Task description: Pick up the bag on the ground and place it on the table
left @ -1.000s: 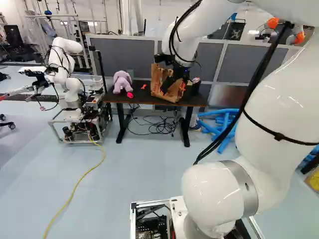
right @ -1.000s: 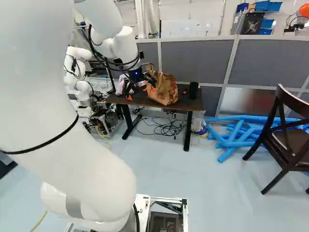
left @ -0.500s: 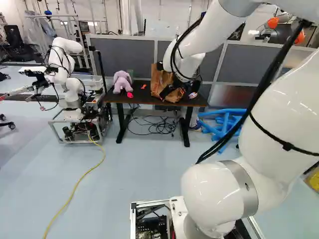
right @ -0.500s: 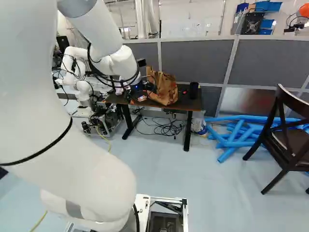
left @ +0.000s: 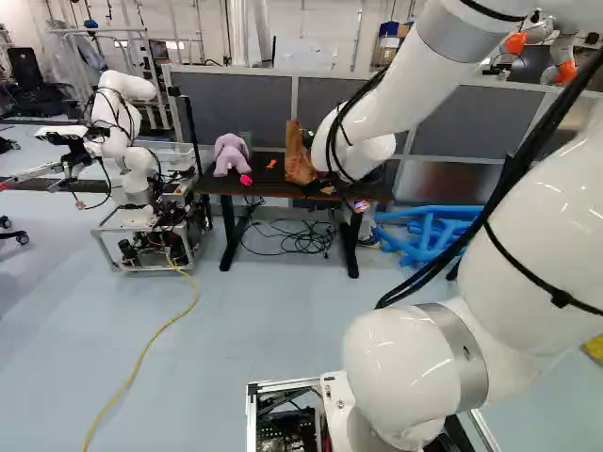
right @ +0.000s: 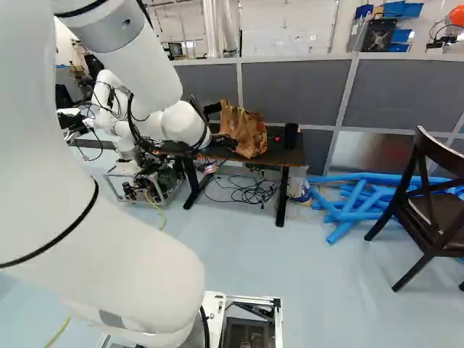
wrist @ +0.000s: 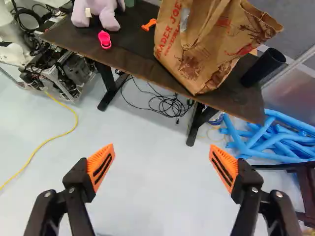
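In the right base view my gripper (right: 223,141) is a dark shape beside the bag, partly hidden by the arm. In the wrist view the gripper (wrist: 161,156) is open, its orange-padded fingers wide apart with nothing between them. The brown paper bag (wrist: 209,46) stands on the dark table (wrist: 125,55), ahead of the fingers and apart from them, close to the table's near edge. The left base view shows only part of the bag (left: 298,158), the white arm covering the rest.
On the table are a purple plush toy (left: 229,153), a pink item (wrist: 105,39), an orange item (wrist: 148,24) and a black cylinder (wrist: 263,67). Cables (right: 250,190) lie beneath it, blue tubes (right: 355,203) beside it. A chair (right: 428,203) and another robot (left: 127,141) stand further off.
My arm has lowered, while its gripper has turned. The bag stays in place on the table. The base has not moved.
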